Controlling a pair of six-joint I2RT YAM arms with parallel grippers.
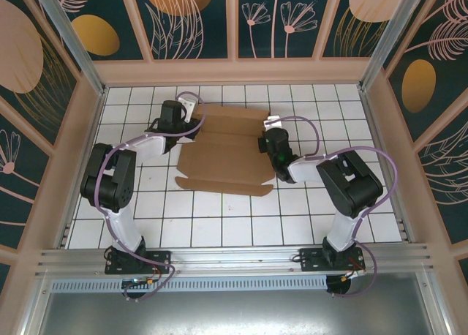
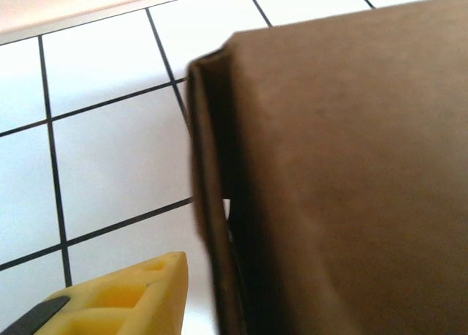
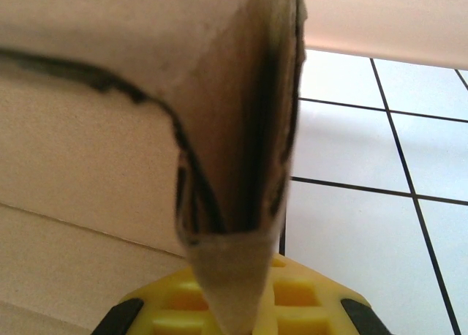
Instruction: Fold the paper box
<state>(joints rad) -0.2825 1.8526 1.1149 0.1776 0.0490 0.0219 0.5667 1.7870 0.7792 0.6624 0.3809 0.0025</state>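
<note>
The paper box (image 1: 223, 156) is a flat brown die-cut sheet with flaps, lying on the white tiled table (image 1: 219, 221). My left gripper (image 1: 187, 120) is at the sheet's far left corner. In the left wrist view a raised, doubled flap (image 2: 344, 174) stands beside one yellow finger (image 2: 124, 298), with a small gap between them; the other finger is hidden behind the cardboard. My right gripper (image 1: 268, 140) is at the sheet's right edge. In the right wrist view it (image 3: 238, 317) is shut on a folded-up flap (image 3: 234, 130), pinched to a point between the yellow pads (image 3: 175, 313).
Low beige walls (image 1: 234, 72) ring the tiled table on the far, left and right sides. A metal rail (image 1: 234, 260) with both arm bases runs along the near edge. Bare tiles lie between the sheet and the rail.
</note>
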